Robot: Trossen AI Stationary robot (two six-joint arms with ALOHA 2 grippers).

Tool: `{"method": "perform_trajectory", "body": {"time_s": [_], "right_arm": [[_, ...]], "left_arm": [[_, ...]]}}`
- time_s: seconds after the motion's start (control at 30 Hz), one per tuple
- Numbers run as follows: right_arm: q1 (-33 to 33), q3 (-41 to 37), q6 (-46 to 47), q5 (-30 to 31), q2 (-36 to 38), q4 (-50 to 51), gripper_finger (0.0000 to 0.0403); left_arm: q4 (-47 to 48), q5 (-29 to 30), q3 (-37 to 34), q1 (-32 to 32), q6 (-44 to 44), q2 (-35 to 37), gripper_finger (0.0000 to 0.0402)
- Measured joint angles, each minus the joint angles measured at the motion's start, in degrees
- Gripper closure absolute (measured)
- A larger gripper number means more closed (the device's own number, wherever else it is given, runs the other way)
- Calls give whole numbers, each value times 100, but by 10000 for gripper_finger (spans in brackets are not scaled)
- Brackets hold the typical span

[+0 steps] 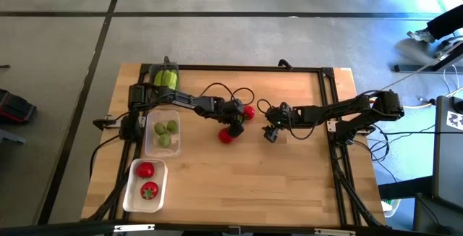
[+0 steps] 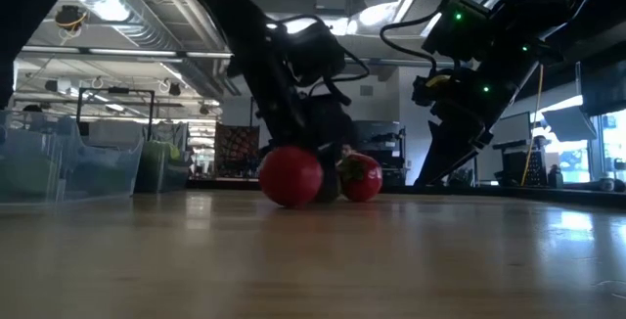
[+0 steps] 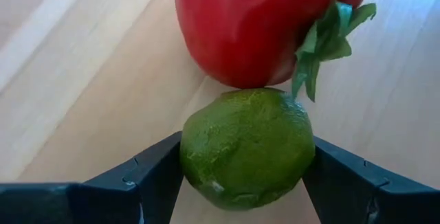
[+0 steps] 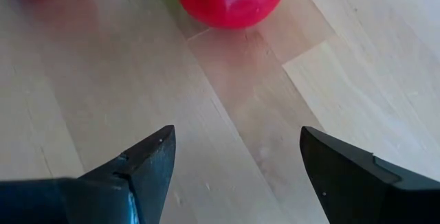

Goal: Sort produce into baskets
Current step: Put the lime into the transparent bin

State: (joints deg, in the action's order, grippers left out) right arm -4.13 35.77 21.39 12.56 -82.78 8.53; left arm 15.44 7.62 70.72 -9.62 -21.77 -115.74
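Note:
My left gripper [image 1: 234,118] is at the table's middle, shut on a small round green fruit [image 3: 246,148]. A red tomato [image 3: 268,25] with a green top touches the fruit's far side; it also shows in the high view [image 1: 249,112]. A second tomato [image 1: 226,136] lies just nearer. My right gripper [image 1: 271,132] hangs open and empty to the right of them, above bare wood [image 4: 234,114]. The clear basket [image 1: 162,130] holds three green fruits, the white basket [image 1: 145,181] two tomatoes, and the dark grey basket [image 1: 165,77] cucumbers. My left gripper pinches the green fruit between its two fingers, one finger [image 3: 155,172] on each of two opposite sides [image 3: 196,162]. The fruit's far side touches the tomato. Whether the fruit rests on the table or is lifted, I cannot tell.
The three baskets stand in a column along the table's left side. Bare wood lies across the table's near and right parts [image 1: 289,185]. A black frame runs along the far edge and the right side [image 1: 329,84]. Cables loop behind the left gripper [image 1: 224,91].

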Motion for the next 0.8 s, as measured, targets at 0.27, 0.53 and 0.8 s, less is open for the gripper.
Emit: {"method": "perform_trajectory", "body": {"time_s": [0.27, 0.53, 0.8], "right_arm": [[1, 0, 0, 4, 0, -2, 111], [1, 0, -2, 4, 0, 9, 111], [0, 2, -2, 4, 0, 6, 111]], "left_arm": [[-140, 20, -2, 0, 268, 6, 170], [-63, 26, -3, 85, 377, 42, 204], [480, 81, -4, 210, 285, 523, 192]]}}
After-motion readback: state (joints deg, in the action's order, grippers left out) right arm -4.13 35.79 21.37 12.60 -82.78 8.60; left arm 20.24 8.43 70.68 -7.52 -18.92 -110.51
